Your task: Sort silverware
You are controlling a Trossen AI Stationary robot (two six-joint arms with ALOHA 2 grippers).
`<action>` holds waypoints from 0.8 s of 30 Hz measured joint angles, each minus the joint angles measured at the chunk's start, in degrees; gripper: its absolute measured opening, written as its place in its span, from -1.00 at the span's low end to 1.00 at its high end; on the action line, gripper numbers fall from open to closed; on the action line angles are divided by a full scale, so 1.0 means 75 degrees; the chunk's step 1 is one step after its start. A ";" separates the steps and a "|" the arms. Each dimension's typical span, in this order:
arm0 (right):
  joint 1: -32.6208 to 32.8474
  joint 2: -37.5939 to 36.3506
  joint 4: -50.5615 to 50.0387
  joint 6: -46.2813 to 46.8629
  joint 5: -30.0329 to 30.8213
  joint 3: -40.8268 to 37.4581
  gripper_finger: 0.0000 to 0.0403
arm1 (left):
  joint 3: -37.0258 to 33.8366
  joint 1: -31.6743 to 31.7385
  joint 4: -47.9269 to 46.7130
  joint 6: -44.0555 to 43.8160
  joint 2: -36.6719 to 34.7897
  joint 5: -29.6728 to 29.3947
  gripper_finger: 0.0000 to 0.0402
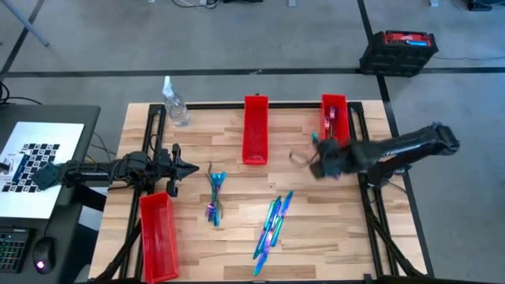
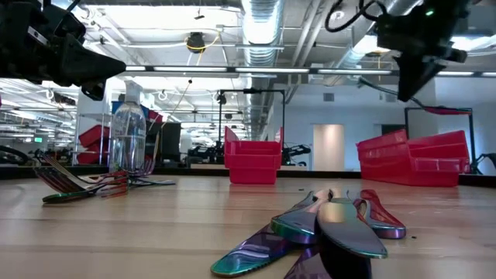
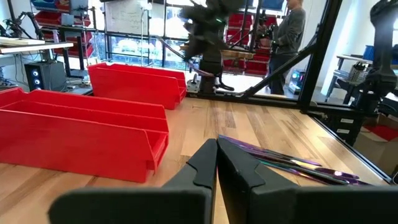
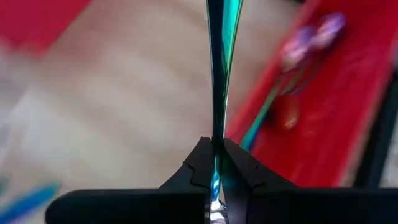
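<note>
Iridescent metal, thin and stiff, is what I'm carrying: my right claw [image 4: 214, 163] is clenched on one slim piece of silverware [image 4: 217, 74], pinched edge-on across its shank, and it hangs above the tabletop [image 1: 316, 229] just beside the far right red bin [image 1: 334, 118], which already has a few pieces lying in it. I judge these pieces light but slick, polished enough to twist or slide in a narrow pinch, so the flat of the handle near its balance point looks the safest place to hold, squeezing across the thin faces; lying flat on wood they give little edge to get under. My left claw [image 1: 189, 168] waits with its tips pressed together and nothing between them, low over the left side near the nearer cluster. Counting: three red bins, the middle one at the far edge [image 1: 255, 128], the right one, and one at the near left corner [image 1: 158, 235]. Two heaps remain on the wood, a bundle by the left arm [image 1: 215, 192] and a longer spread near the middle [image 1: 272, 225]; I cannot count single pieces in either for certain, several in each. One spray bottle [image 1: 175, 102] stands at the far left
</note>
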 joint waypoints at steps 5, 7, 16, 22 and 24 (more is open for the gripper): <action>-0.2091 -0.0480 0.0484 -0.1331 0.0215 0.0009 -1.00 | 0.0000 -0.0001 0.0002 0.0000 0.0000 0.0003 -1.00; -0.2836 -0.0452 0.0654 -0.1890 0.0214 0.0009 -1.00 | 0.0000 -0.0001 0.0000 0.0000 0.0002 0.0003 -1.00; -0.5193 0.0289 0.1985 -0.3263 -0.0580 -0.0244 -1.00 | 0.0000 -0.0001 0.0000 0.0003 0.0003 0.0003 -1.00; -0.5672 0.0905 0.2336 -0.3223 -0.0955 -0.0917 -0.98 | 0.0000 0.0001 -0.0003 0.0003 0.0003 0.0003 -1.00; -0.5768 0.1027 0.2349 -0.3195 -0.0985 -0.1082 -0.97 | 0.0000 0.0002 0.0011 0.0003 0.0001 0.0003 -1.00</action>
